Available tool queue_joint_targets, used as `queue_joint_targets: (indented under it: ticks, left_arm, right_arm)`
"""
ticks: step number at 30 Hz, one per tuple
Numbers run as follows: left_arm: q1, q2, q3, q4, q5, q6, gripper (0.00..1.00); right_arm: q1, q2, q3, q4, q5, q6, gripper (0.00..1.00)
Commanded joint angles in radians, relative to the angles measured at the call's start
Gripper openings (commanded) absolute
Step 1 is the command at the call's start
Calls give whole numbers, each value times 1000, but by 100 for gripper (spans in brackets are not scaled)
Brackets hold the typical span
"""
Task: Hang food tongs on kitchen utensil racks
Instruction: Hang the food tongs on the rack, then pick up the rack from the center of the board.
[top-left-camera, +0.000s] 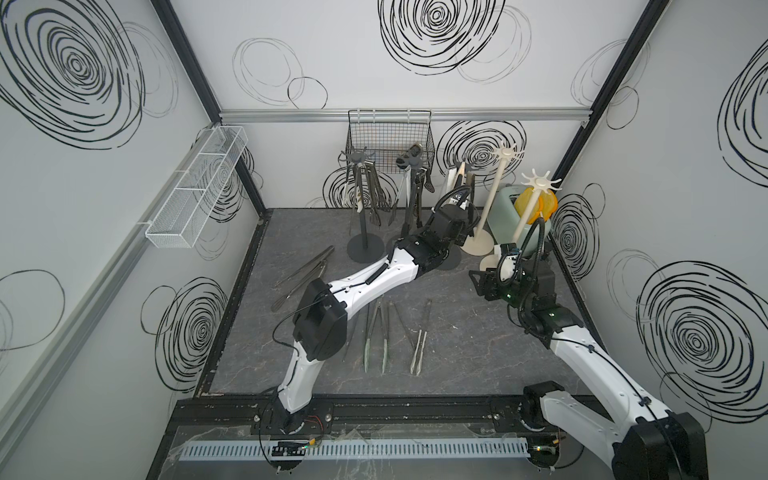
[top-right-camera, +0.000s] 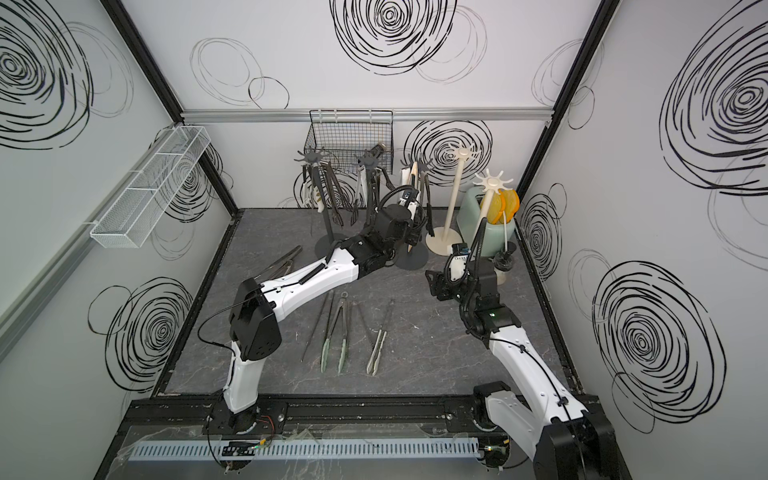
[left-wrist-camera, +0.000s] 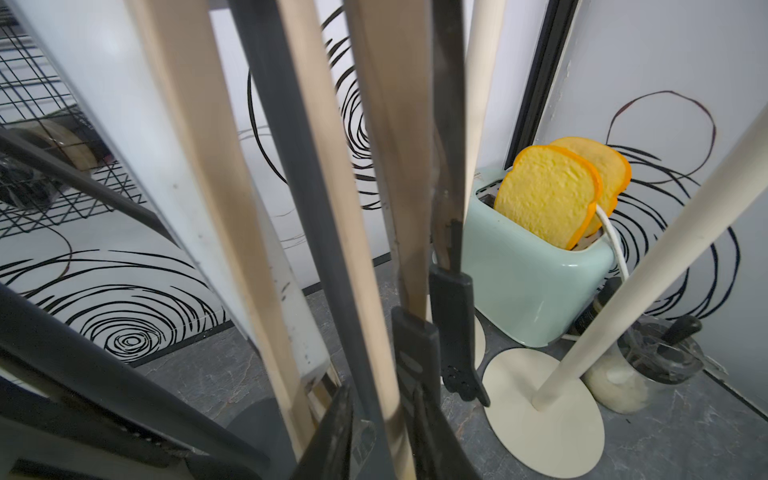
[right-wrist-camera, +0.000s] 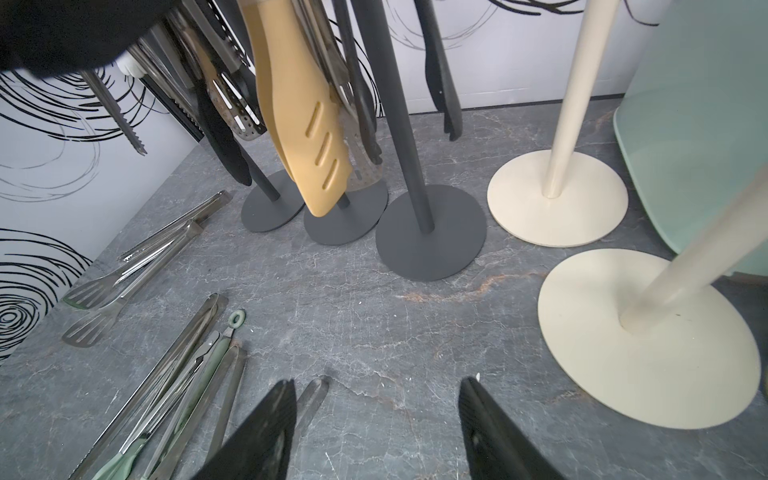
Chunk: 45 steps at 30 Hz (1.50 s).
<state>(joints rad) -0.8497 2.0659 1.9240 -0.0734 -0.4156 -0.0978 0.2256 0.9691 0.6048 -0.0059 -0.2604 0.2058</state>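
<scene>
Three dark grey kitchen utensil racks (top-left-camera: 365, 224) stand at the back with several food tongs (top-left-camera: 374, 191) hanging from their hooks. Two cream racks (top-left-camera: 505, 151) to their right are bare. My left gripper (left-wrist-camera: 382, 390) is in among the tongs hung on the rightmost dark rack (top-left-camera: 459, 166). Its jaws stand slightly apart, with a wooden tong arm (left-wrist-camera: 332, 208) and the dark pole (left-wrist-camera: 291, 166) between them. More tongs (top-left-camera: 376, 332) lie flat on the table. My right gripper (right-wrist-camera: 376, 382) hovers open above the table near a cream base (right-wrist-camera: 648, 336), holding nothing.
A mint toaster (left-wrist-camera: 536, 266) with toast slices and a glass jar (left-wrist-camera: 640, 374) sit in the back right corner behind the cream racks. A black wire basket (top-left-camera: 388, 133) hangs on the back wall. A white mesh tray (top-left-camera: 195, 187) is fixed to the left wall.
</scene>
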Motion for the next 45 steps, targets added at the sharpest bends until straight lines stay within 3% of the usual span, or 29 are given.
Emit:
queue_joint_targets:
  ticks: [1, 6, 12, 22, 30, 37, 45]
  left_arm:
    - [4, -38, -11, 29, 9, -7, 30]
    - [4, -87, -80, 57, 40, -22, 34]
    - [5, -220, -298, 172, 203, -62, 44]
    - [19, -567, -832, 456, 473, -173, 52]
    - [59, -819, -1175, 681, 564, -241, 58]
    - [98, -878, -1277, 748, 601, -269, 57]
    - [123, -894, -1326, 799, 622, -276, 57]
  right_arm:
    - [-7, 3, -8, 24, -3, 2, 65]
    - [-16, 4, -5, 10, 35, 10, 68]
    - [-35, 4, 5, -34, 132, 19, 72]
    - [-106, 33, 63, -140, 415, 68, 79]
    - [-115, 110, 123, 4, 587, 65, 83]
    - [-115, 190, 124, 286, 541, -50, 84]
    - [-139, 342, 217, 357, 616, -84, 85]
